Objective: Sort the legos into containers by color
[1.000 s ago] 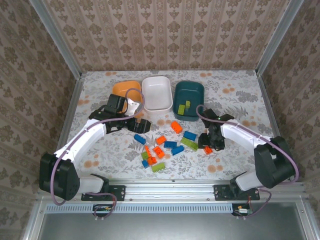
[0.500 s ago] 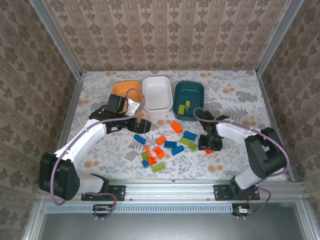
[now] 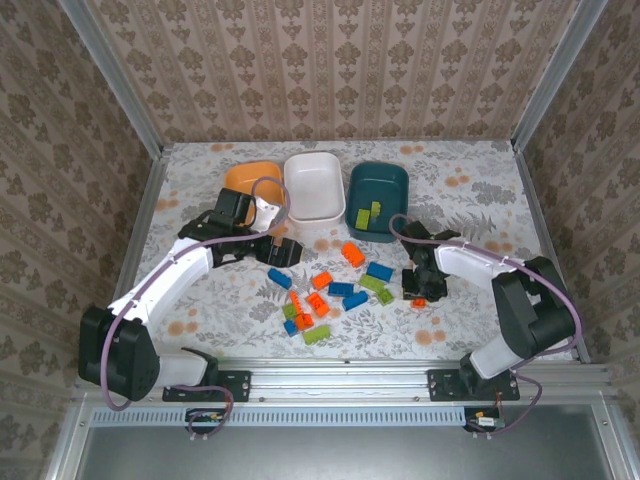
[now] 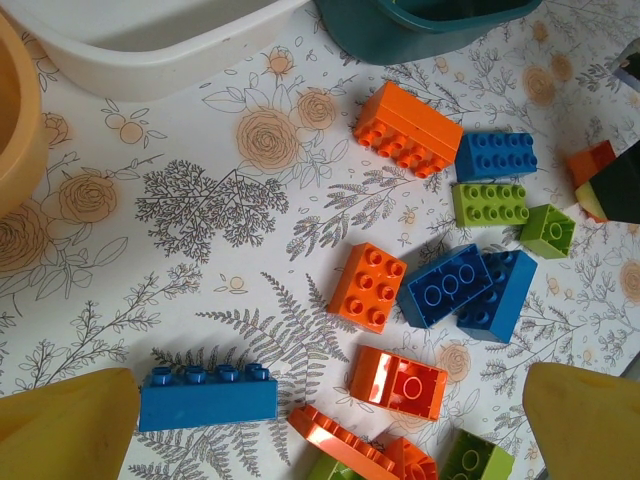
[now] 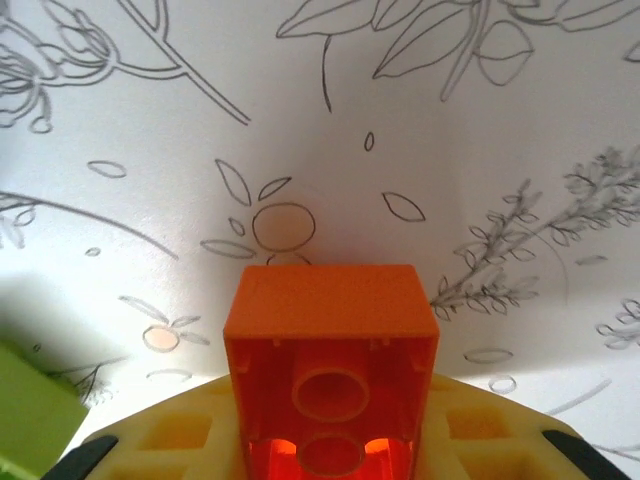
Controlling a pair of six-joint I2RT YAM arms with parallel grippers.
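We start with the flowered tabletop (image 3: 470,190), which carries everything. At its far side three tubs stand in a row: the orange tub (image 3: 243,176) on the left, the white tub (image 3: 316,185) in the middle and the dark teal tub (image 3: 380,185) on the right. Two lime green legos (image 3: 368,213) lie in the dark teal tub, near its front wall. The white tub shows us its plain white floor. The left arm (image 3: 170,275) partly covers the orange tub, so we cannot tell what it holds.

The left gripper (image 3: 283,251) hangs just in front of the white tub, over the left edge of the pile. In its wrist view the yellow fingertips (image 4: 65,425) sit at the two bottom corners, so the jaws stand wide with nothing gripped. The right gripper (image 3: 421,288) is low over the tabletop, to the right of the pile. Its jaws are closed on an orange lego (image 5: 330,370), whose hollow underside faces the wrist camera.

The loose legos (image 3: 330,295) lie scattered between the arms, in front of the tubs. From the left wrist we pick out:
- a long orange brick (image 4: 407,129) nearest the teal tub
- a blue brick (image 4: 496,156) touching it
- a lime green brick (image 4: 490,204) just below the blue brick
- a blue brick on its side (image 4: 208,396) apart to the left
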